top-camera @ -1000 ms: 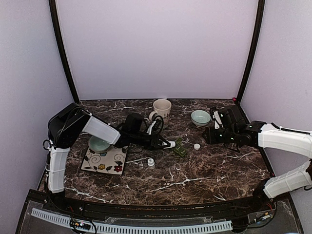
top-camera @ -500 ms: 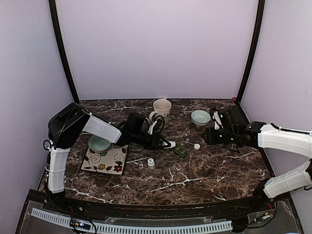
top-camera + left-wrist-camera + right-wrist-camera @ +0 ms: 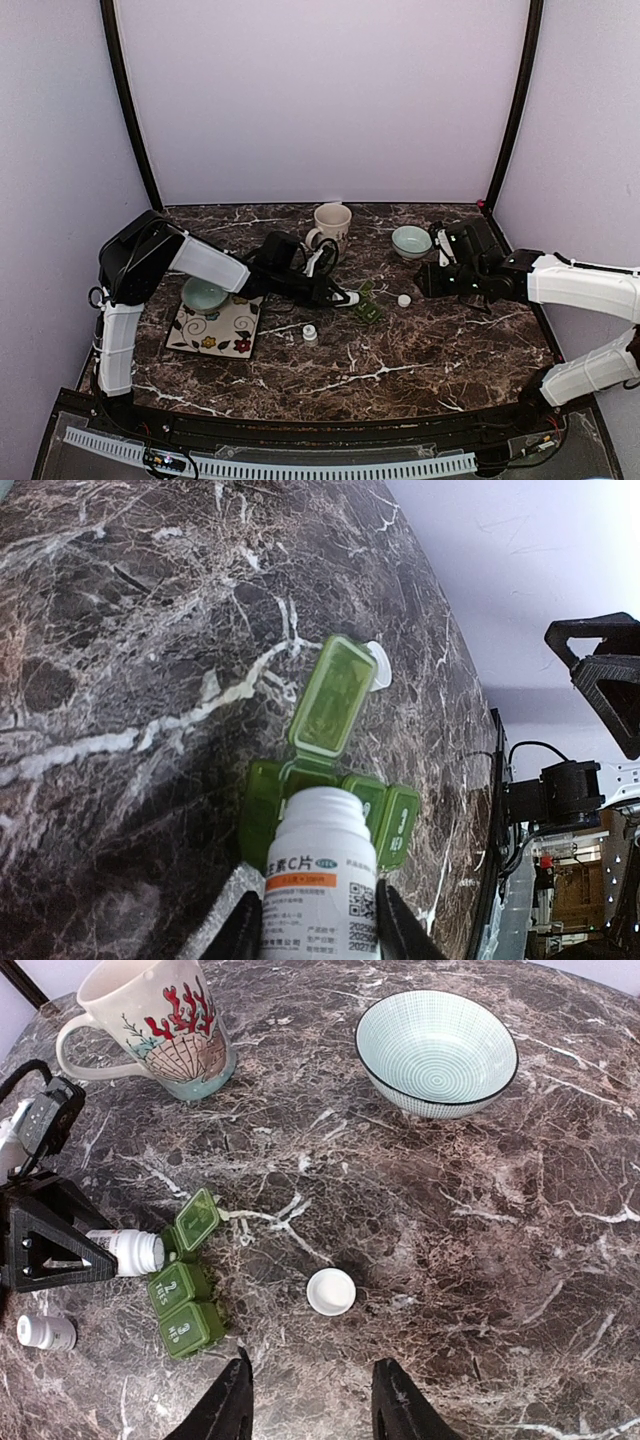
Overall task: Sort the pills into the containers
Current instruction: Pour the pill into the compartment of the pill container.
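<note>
The containers are a dark green pill box [image 3: 368,303] of three joined compartments in mid table. Its end lid [image 3: 333,695] stands open; the two marked lids [image 3: 185,1305] are closed. My left gripper [image 3: 318,932] is shut on a white pill bottle [image 3: 320,870], uncapped and tipped on its side. The bottle's mouth [image 3: 150,1252] reaches over the open compartment. No pills show; the bottle hides the compartment's inside. My right gripper [image 3: 310,1400] hovers open and holds nothing, just to the right of the box. The bottle's white cap [image 3: 331,1291] lies on the table ahead of it.
A coral-print mug [image 3: 155,1015] and a pale blue bowl [image 3: 436,1052] stand at the back. A second small white bottle [image 3: 310,334] stands near the box. At the left, a flowered plate [image 3: 215,330] carries a teal bowl [image 3: 203,295].
</note>
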You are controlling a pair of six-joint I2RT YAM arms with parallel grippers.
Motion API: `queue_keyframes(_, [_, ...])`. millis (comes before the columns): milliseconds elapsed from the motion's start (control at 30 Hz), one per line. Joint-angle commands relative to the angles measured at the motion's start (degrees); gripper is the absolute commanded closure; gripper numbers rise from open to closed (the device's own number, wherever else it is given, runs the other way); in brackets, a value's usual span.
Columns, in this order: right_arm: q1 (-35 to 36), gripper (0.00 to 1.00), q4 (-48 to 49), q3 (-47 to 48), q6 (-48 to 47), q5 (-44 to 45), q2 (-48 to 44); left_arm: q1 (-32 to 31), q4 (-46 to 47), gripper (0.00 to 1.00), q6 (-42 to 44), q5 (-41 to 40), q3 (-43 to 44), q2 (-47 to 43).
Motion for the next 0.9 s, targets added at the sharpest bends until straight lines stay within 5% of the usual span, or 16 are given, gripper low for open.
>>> queue_keyframes(0, [-0.49,0.6,2.04,-0.13,0.45,-0.38,0.25,-0.29,-1.61,1.0,1.38,-0.61,1.66,-1.68])
queue_keyframes(867, [-0.48,0.6,2.41,-0.16,0.53,-0.74,0.43,-0.96,-8.03,1.0,4.84,-2.72,4.59,-3.68])
